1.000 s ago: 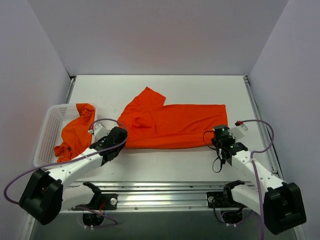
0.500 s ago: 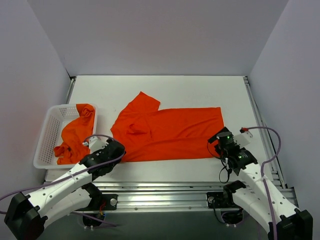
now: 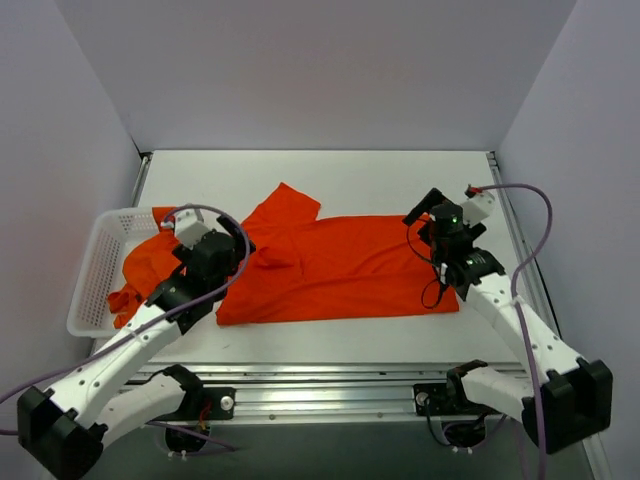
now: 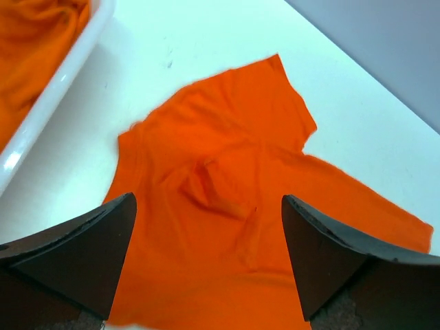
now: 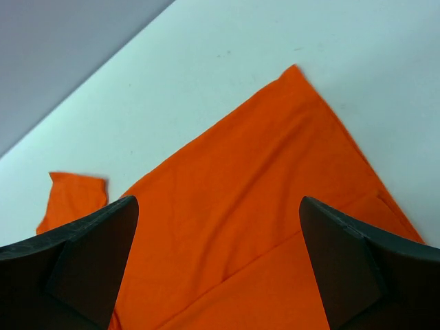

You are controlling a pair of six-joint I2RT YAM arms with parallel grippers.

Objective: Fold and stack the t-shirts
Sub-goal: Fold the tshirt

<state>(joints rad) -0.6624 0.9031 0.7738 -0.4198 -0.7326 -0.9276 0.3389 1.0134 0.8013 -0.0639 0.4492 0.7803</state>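
Observation:
One orange-red t-shirt (image 3: pixel 340 268) lies folded lengthwise across the middle of the table, a sleeve (image 3: pixel 290 203) pointing to the far side. It fills the left wrist view (image 4: pixel 227 165) and the right wrist view (image 5: pixel 261 185). My left gripper (image 3: pixel 236 247) hovers open above its left, collar end (image 4: pixel 206 199), holding nothing. My right gripper (image 3: pixel 428 218) hangs open over its right, hem end (image 5: pixel 218 201), also with nothing between the fingers. A second t-shirt (image 3: pixel 150 265) is bunched in the basket (image 3: pixel 92 270).
The white perforated basket stands at the table's left edge, its rim (image 4: pixel 58 93) in the left wrist view close to the spread shirt. Grey walls close in three sides. A metal rail (image 3: pixel 330 385) runs along the near edge.
Both grippers have opened and let go of the shirt's near edge, then risen and swung over the shirt. The shirt slid toward the near side and now lies flat.

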